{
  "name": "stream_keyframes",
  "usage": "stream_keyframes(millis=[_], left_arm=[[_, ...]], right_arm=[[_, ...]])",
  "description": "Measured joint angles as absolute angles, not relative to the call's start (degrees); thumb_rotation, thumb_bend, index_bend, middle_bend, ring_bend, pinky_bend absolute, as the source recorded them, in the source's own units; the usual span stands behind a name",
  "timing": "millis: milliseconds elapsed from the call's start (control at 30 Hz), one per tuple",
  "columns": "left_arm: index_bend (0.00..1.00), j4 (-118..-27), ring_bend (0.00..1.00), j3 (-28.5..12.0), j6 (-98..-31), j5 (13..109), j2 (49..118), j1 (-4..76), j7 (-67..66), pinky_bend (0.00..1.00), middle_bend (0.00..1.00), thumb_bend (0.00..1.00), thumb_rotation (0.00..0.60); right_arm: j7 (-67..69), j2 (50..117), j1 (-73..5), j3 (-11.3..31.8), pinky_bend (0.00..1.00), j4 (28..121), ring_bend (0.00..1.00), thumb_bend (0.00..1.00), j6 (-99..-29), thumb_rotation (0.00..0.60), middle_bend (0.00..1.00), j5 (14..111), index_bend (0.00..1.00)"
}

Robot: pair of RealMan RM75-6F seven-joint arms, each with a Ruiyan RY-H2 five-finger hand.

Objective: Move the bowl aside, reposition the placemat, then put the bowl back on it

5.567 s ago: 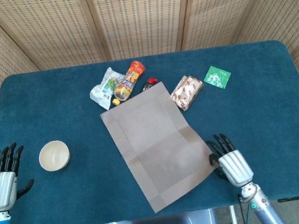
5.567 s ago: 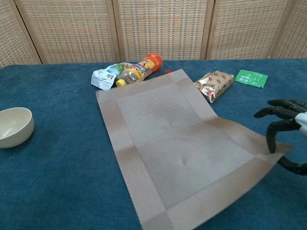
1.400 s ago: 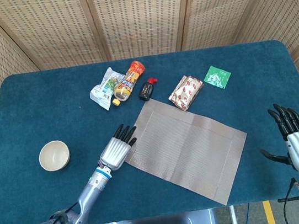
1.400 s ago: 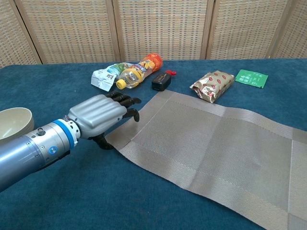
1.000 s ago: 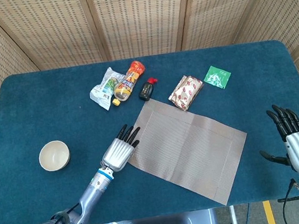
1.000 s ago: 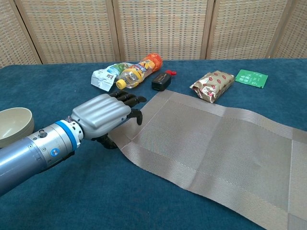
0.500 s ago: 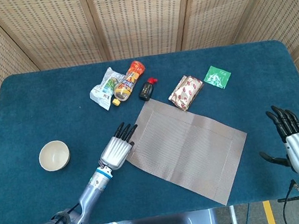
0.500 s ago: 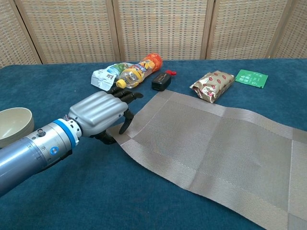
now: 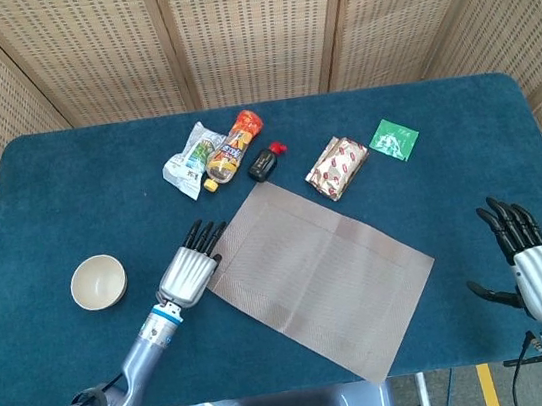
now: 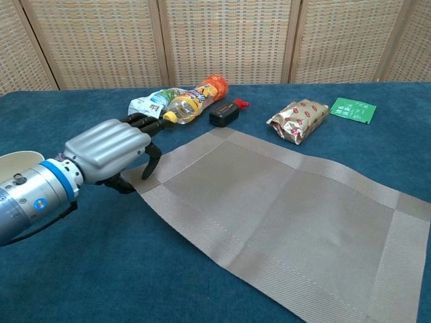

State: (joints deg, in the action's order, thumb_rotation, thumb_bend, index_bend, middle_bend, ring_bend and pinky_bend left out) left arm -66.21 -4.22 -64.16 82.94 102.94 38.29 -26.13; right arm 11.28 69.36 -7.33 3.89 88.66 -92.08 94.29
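The placemat (image 9: 319, 274) lay flat on the blue tabletop (image 9: 66, 181), turned at an angle, with one corner pointing toward the far side and the opposite corner near the front edge. The left hand (image 9: 186, 270) was at the left corner of the placemat. In the chest view its dark fingers (image 10: 149, 160) were curled downward and their tips touched the edge of the mat, but I could not tell whether they really pinched the mat or only pressed on it. The bowl (image 9: 97, 282), cream in colour, stood upright on the tabletop to the left of this hand, apart from the placemat and not touching it. In the chest view only a part of its rim showed behind the left wrist.

The right hand (image 9: 528, 263) was over the front right part of the tabletop, well apart from the placemat. Its fingers were spread and straight, and it held nothing.

Along the far side of the mat lay several small things: a green and white pouch (image 9: 189, 161), an orange bottle (image 9: 234, 148) lying on its side just beside the pouch, a small black bottle (image 9: 263, 163) with a red cap near the far corner of the mat, a gold and red packet (image 9: 338, 165), and a green sachet (image 9: 394, 138) further to the right.
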Motion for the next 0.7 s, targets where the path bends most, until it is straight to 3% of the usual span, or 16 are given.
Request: stream_keyframes(millis=[267,700], left_arm=[[0.63,-72.5,0.0,-2.4,-66.2,82.8,97.5,35.1,-28.0,0.0,0.0,0.61,0.6],[0.65,-89.1,0.0,3.9,-66.6,86.4,89.6,32.2,-34.8,0.0,0.0,0.6,0.6]], right_arm=[[9.4,69.4,-6.8,2.9,0.0,89.7,0.0,0.2,-93.1,0.6,0.0,96.3,0.06],[7.5,69.5,-6.0,1.9,0.0,90.7,0.0,0.2,-94.8,0.6,0.0,98.8,0.06]])
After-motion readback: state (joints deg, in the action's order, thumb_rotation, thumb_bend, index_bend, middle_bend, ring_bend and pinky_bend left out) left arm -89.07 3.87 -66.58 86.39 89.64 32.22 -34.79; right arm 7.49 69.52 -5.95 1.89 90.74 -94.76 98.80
